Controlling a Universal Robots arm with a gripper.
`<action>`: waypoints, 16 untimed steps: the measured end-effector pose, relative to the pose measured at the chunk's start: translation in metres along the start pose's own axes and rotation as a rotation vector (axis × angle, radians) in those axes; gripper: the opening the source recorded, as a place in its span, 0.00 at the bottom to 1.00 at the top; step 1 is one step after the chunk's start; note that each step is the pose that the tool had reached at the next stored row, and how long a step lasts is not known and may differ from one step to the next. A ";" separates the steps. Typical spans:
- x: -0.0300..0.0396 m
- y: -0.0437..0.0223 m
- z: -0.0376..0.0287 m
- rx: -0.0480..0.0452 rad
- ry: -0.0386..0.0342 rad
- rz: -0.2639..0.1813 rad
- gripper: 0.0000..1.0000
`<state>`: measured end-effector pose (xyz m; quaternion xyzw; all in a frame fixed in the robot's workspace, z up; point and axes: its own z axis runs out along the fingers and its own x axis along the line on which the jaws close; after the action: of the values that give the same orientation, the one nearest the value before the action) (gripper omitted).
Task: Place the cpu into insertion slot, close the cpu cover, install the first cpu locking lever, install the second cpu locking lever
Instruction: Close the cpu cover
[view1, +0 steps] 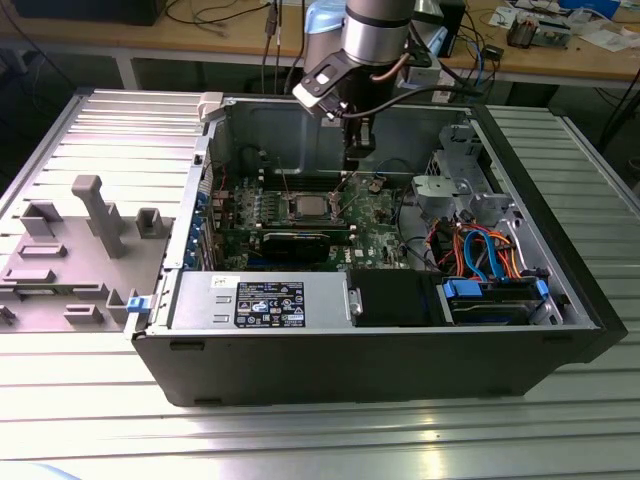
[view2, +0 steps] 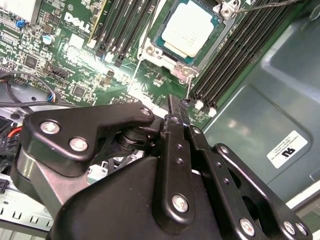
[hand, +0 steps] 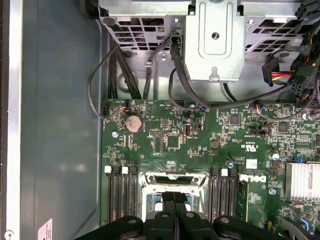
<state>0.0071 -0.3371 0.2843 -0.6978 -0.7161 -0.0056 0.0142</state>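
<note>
In the exterior view the gripper (view1: 357, 165) hung inside the open computer case (view1: 380, 360), at about 2 o'clock from the chip (view1: 304, 207) and not touching it. In the second wrist view its two black fingers (view2: 172, 107) were pressed together, with nothing held between them. The chip lay flat in the socket (view2: 172, 64) on the green board (hand: 200, 145), its silver top showing, with long black memory slots (view2: 240, 45) beside it

Room was open above silver-rimmed square insertion slot (view1: 303, 207); grey metal drive cage (view1: 447, 190) and looping black cables (hand: 181, 75) crowded exterior view's right.
</note>
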 end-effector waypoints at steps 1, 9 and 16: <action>0.0000 0.0005 0.0000 0.0000 0.0000 0.000 0.11; -0.0001 0.0060 0.0000 0.0000 0.0001 0.000 0.11; -0.0004 0.0079 0.0052 -0.0042 -0.0003 0.000 0.11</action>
<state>0.0150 -0.3371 0.2790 -0.6978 -0.7162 -0.0070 0.0126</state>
